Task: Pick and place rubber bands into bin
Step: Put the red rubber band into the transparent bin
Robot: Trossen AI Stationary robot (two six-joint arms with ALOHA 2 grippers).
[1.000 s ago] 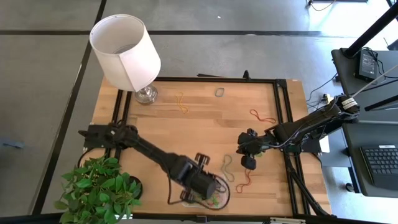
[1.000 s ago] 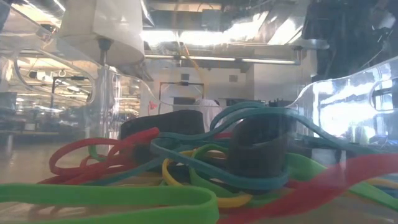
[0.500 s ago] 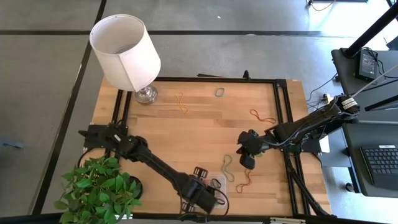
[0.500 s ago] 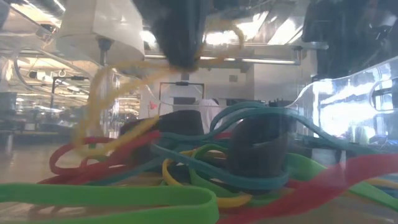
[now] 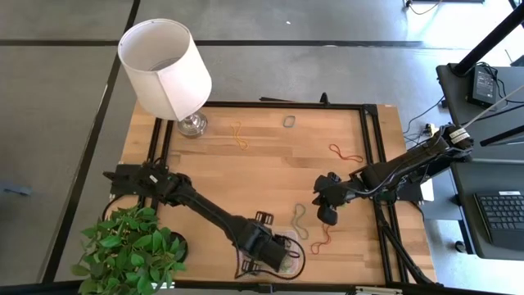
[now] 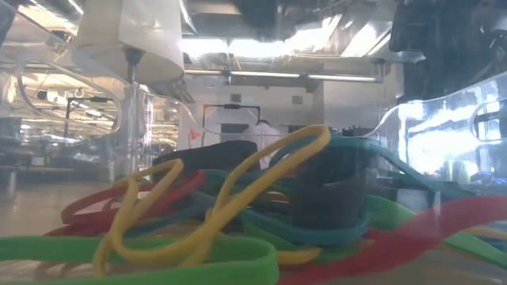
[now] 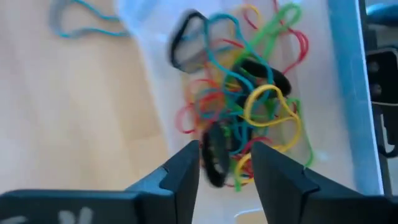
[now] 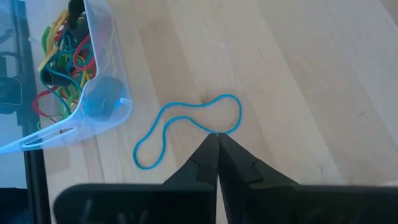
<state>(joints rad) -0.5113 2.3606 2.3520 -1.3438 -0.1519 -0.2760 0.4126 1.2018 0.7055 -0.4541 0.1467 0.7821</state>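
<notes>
The left gripper hangs open right above the bin, holding nothing; bands lie piled below it. The right gripper is pinched together, tips above a blue band beside the bin.

Tangled rubber bands fill the clear bin; a blue loop lies flat just beside it.

No legible text, label, brand, number or sign appears in any view. The markings at the lower edge of the left wrist view are too blurred to read.
</notes>
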